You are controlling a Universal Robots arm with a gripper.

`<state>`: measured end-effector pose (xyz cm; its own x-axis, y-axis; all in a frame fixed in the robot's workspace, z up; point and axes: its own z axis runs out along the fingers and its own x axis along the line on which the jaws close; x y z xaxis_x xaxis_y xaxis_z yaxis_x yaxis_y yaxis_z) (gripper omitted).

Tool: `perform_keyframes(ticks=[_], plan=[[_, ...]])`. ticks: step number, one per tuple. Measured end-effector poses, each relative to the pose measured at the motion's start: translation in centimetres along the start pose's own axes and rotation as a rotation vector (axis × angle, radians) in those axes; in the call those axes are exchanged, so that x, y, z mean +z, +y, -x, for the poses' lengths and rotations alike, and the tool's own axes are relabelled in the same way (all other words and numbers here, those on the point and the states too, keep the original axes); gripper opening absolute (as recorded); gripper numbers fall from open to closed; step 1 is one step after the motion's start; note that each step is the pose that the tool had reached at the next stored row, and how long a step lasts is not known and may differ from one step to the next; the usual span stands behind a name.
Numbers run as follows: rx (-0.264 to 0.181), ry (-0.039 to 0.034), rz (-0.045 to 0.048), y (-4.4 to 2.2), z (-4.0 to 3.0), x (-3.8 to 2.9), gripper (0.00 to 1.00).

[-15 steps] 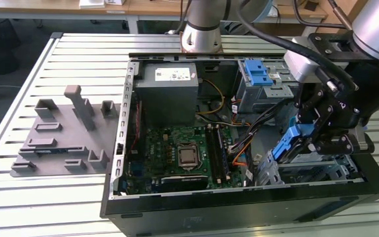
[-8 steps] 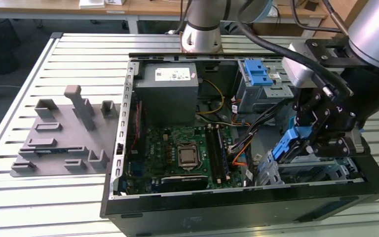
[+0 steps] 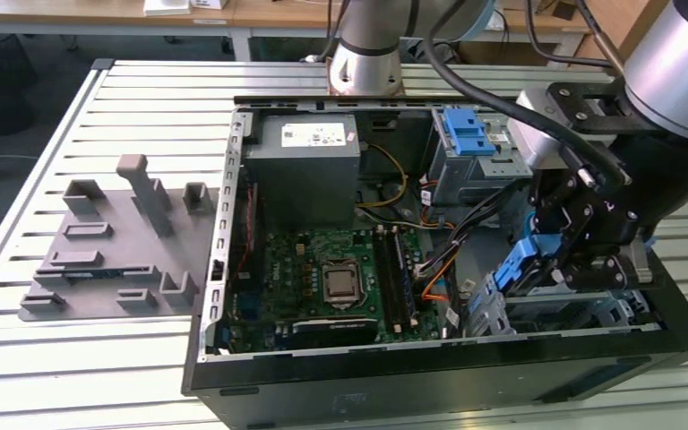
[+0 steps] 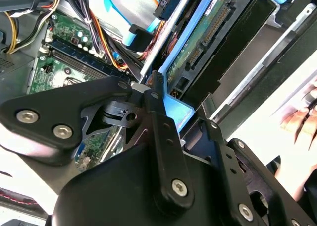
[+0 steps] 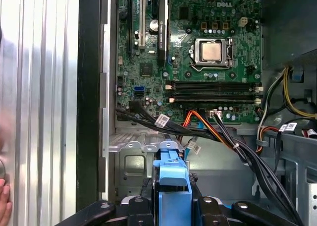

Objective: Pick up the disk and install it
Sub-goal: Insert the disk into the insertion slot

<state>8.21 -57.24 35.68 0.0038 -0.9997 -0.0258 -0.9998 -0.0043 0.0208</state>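
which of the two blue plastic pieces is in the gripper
The blue frame of the disk, low at the exterior view's right, held in the gripper; the blue latch sits free atop the drive cage.

Disk partly hidden by tool

Bright even light, glare on slatted table, washed-out white patches in the second wrist view
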Motion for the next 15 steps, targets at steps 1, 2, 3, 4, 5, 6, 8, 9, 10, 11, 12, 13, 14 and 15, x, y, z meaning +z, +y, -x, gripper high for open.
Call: perform_keyframes(ticks=[1, 2, 3, 4, 5, 6, 8, 9, 10, 11, 12, 13, 14, 15], plan=[[0.0, 0.0001, 0.0, 0.0, 0.0, 0.08, 0.36], [0.0, 0.0001, 0.0, 0.0, 0.0, 0.12, 0.36], [0.0, 0.0002, 0.0, 0.0, 0.0, 0.12, 0.36], [0.0, 0.0003, 0.0, 0.0, -0.01, 0.12, 0.36], [0.0, 0.0003, 0.0, 0.0, -0.01, 0.13, 0.36], [0.0, 0.0001, 0.0, 0.0, -0.01, 0.14, 0.36], [0.0, 0.0001, 0.0, 0.0, 0.0, 0.15, 0.36], [0.0, 0.0001, 0.0, 0.0, 0.0, 0.15, 0.36], [0.0, 0.0001, 0.0, 0.0, 0.0, 0.15, 0.36], [0.0, 0.0, 0.0, 0.0, 0.0, 0.16, 0.36], [0.0, 0.0001, 0.0, 0.0, 0.0, 0.16, 0.38], [0.0, 0.0001, 0.0, 0.0, -0.01, 0.16, 0.44], [0.0, 0.0001, 0.0, 0.0, -0.01, 0.17, 0.44], [0.0, 0.0, 0.0, 0.0, 0.0, 0.17, 0.44]])
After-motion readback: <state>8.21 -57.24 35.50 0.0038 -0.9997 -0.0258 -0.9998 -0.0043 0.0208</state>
